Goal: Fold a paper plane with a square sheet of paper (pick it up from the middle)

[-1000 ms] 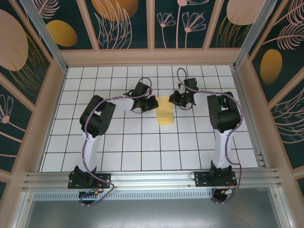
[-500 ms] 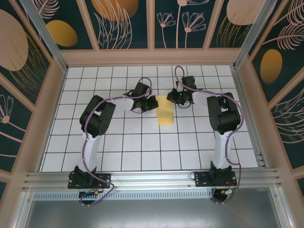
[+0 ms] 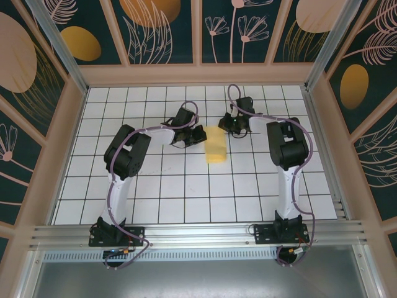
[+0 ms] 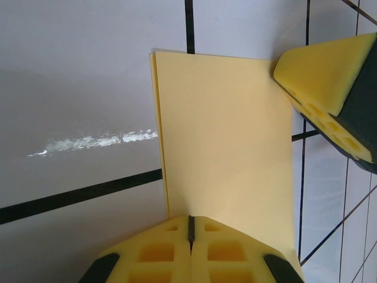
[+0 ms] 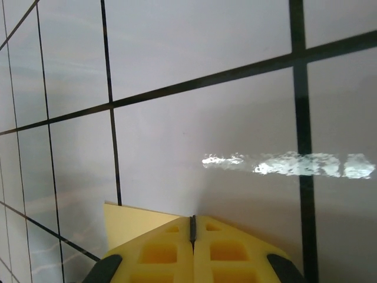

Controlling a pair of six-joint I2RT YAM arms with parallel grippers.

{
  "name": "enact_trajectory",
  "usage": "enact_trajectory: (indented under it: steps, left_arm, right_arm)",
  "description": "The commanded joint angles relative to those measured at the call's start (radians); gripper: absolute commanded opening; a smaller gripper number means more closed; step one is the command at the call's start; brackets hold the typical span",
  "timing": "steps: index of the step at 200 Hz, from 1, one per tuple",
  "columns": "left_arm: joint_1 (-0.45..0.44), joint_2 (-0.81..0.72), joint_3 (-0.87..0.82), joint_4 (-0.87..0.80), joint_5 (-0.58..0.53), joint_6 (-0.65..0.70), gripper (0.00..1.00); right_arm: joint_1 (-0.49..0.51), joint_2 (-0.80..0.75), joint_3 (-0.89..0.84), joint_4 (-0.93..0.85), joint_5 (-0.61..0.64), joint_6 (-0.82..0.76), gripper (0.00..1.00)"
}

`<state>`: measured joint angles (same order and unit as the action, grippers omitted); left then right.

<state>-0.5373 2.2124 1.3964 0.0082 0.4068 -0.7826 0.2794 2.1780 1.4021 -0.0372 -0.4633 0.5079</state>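
The square sheet of paper (image 3: 216,146) lies flat on the tiled table, folded in half into a yellow rectangle; it has no paper plane shape. My left gripper (image 3: 203,135) is shut, its tips resting on the sheet's left edge. In the left wrist view the doubled paper (image 4: 230,135) stretches away from my shut left gripper (image 4: 190,227), and a right fingertip (image 4: 327,82) touches its far corner. My right gripper (image 3: 224,124) is shut at the sheet's far right corner. The right wrist view has my right gripper (image 5: 192,227) beside a paper corner (image 5: 132,223).
The white grid table (image 3: 186,186) is ringed by wooden rails and dark walls painted with orange ovals (image 3: 80,43). Both arm bases sit on the metal rail (image 3: 198,234) at the near edge. A glare streak (image 5: 288,165) lies on the tiles.
My right gripper has shifted a little toward the far wall and left, to the sheet's far right corner. The left gripper and the paper have not moved.
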Motion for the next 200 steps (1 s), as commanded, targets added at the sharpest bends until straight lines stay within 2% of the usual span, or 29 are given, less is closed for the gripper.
enact_trajectory:
  steps: [1,12,53,81,106,152,200]
  left_arm:
    - [0.022,0.134,-0.099,-0.263,-0.213,0.017,0.0]
    - [0.022,0.134,-0.099,-0.263,-0.214,0.017,0.0]
    - [0.022,0.126,-0.099,-0.255,-0.213,0.014,0.0]
    - [0.022,0.127,-0.099,-0.248,-0.208,0.014,0.0]
    - [0.022,0.128,-0.102,-0.243,-0.204,0.013,0.0]
    - [0.022,0.128,-0.104,-0.234,-0.206,0.008,0.0]
    - [0.022,0.124,-0.108,-0.231,-0.21,0.006,0.0]
  right_arm:
    - [-0.028,0.019,0.025,-0.047,0.104,0.012,0.0]
    - [-0.044,0.015,0.023,-0.033,0.107,0.018,0.0]
    - [-0.067,-0.068,0.02,0.015,-0.002,-0.003,0.0]
    - [-0.064,-0.182,-0.1,0.051,-0.129,-0.023,0.0]
    - [-0.041,-0.227,-0.195,0.015,-0.205,-0.038,0.0]
    - [0.027,-0.235,-0.277,-0.03,-0.227,-0.049,0.0]
    - [0.043,-0.224,-0.312,-0.04,-0.212,-0.073,0.0]
